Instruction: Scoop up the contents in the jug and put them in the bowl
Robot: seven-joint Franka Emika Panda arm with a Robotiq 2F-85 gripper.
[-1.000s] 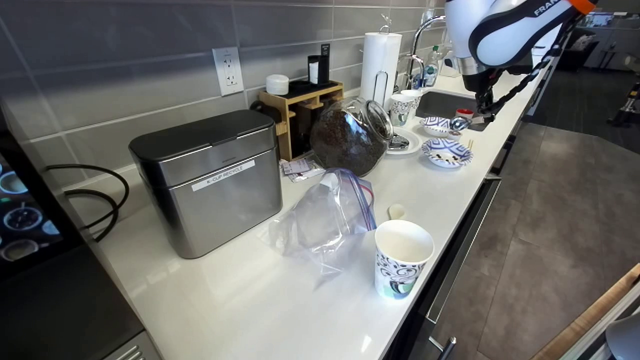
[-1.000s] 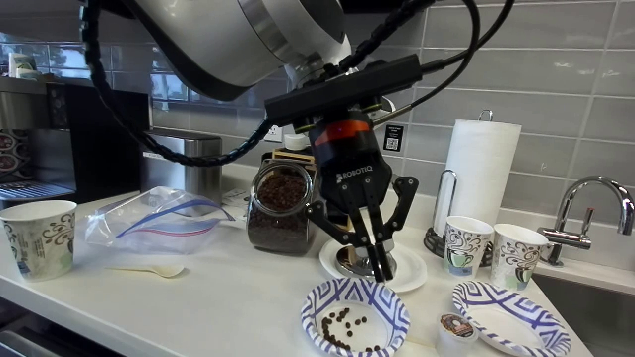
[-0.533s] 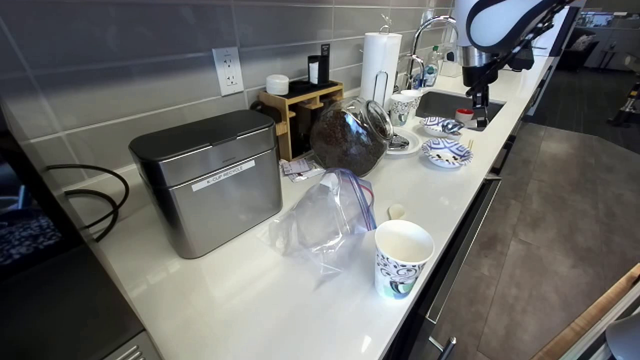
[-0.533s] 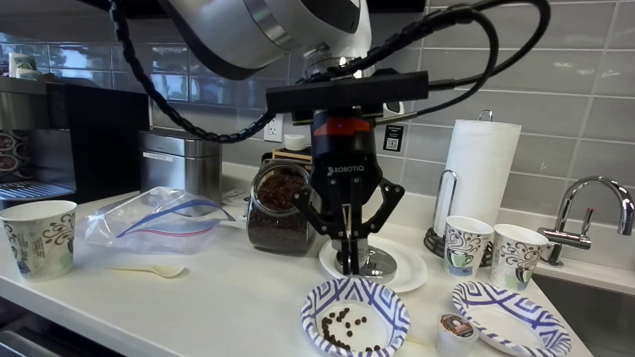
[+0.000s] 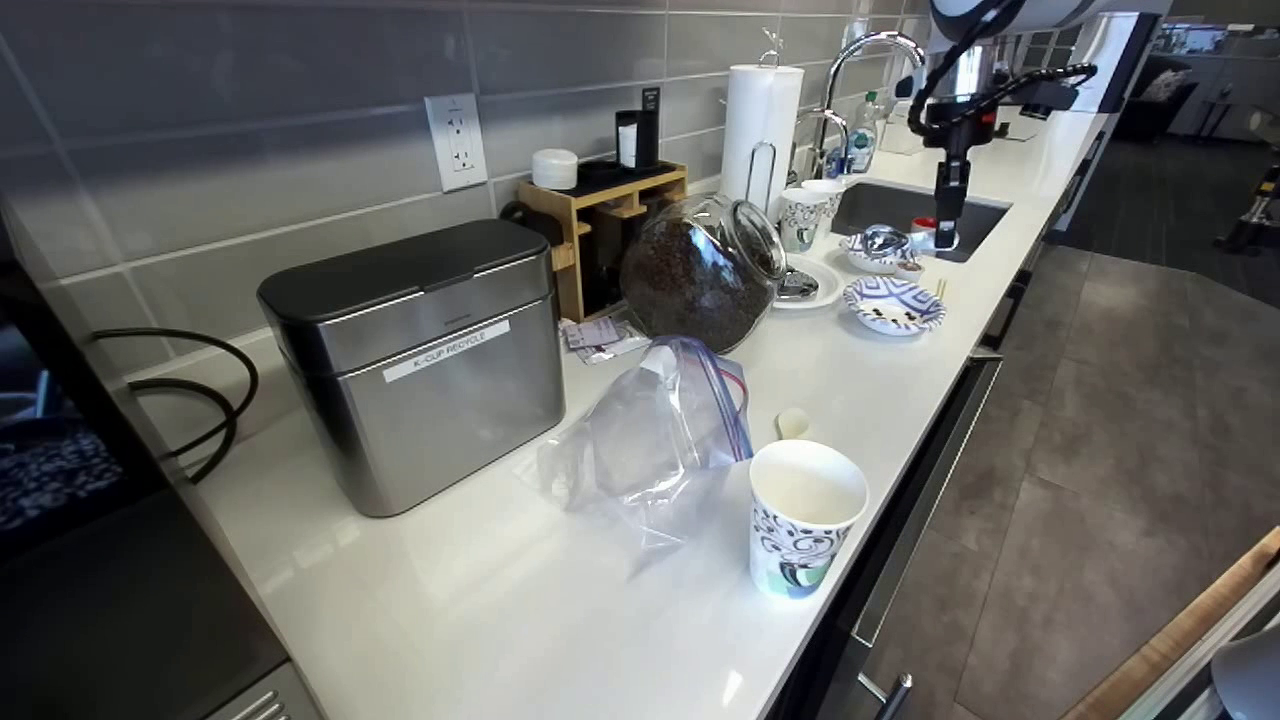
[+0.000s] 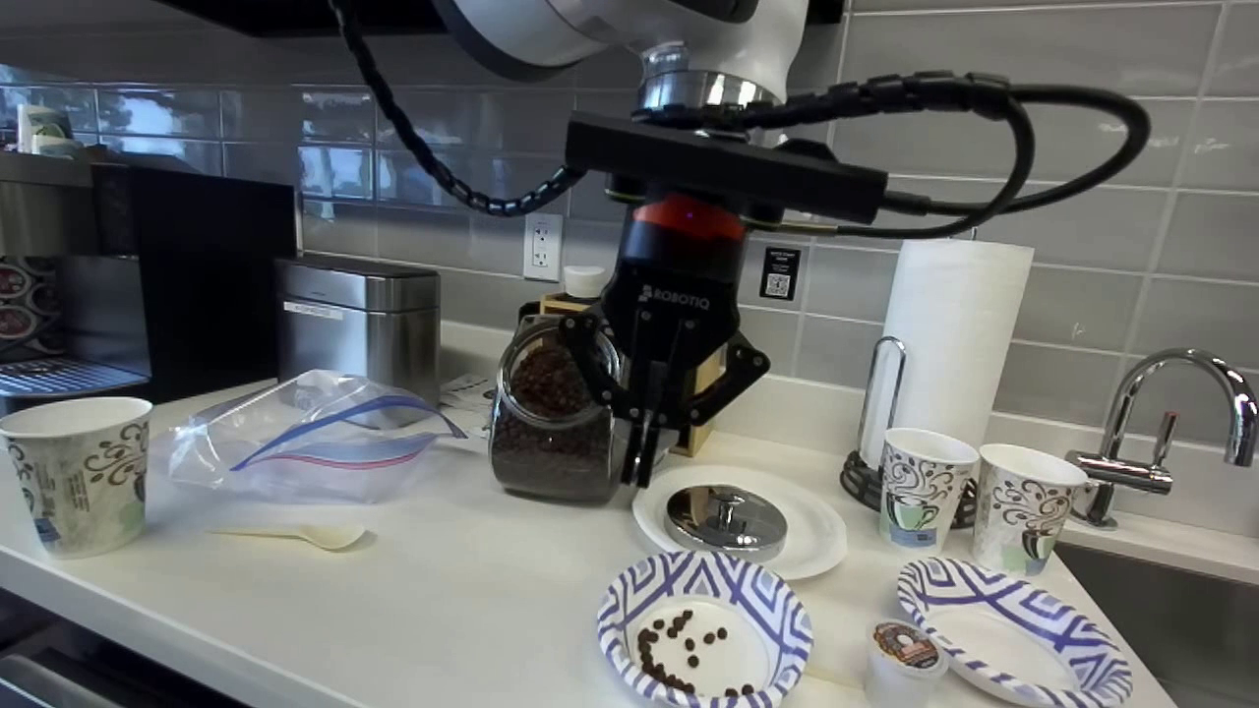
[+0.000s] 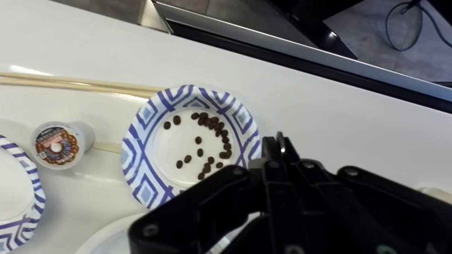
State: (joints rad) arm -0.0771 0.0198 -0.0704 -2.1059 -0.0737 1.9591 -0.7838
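Note:
The jug is a glossy, bulbous glass jar of dark brown beans, resting tilted with its round mouth open, in both exterior views (image 5: 690, 280) (image 6: 551, 467). A blue-and-white patterned bowl (image 6: 710, 570) holds several beans; it also shows in the wrist view (image 7: 243, 114). My gripper (image 6: 639, 470) is above the counter beside the jug's mouth, at the bowl's side. In an exterior view my gripper (image 5: 945, 238) is shut on the handle of a shiny metal scoop (image 5: 885, 240). In the wrist view only a thin metal edge shows between the fingertips (image 7: 279, 144). The scoop's contents are hidden.
A metal lid (image 6: 726, 521) lies on a white plate (image 6: 831, 551) behind the bowl. A second patterned bowl (image 6: 1023, 629), a coffee pod (image 6: 905, 649), chopsticks (image 7: 81, 84) and paper cups (image 6: 925, 482) stand nearby. A plastic bag (image 6: 305, 442) and a spoon (image 6: 329, 536) lie by the jug.
In an exterior view my gripper has moved left and up, from above the lid to beside the jug, and tilted the opposite way. The lid now shows fully. The scoop moved with the gripper.

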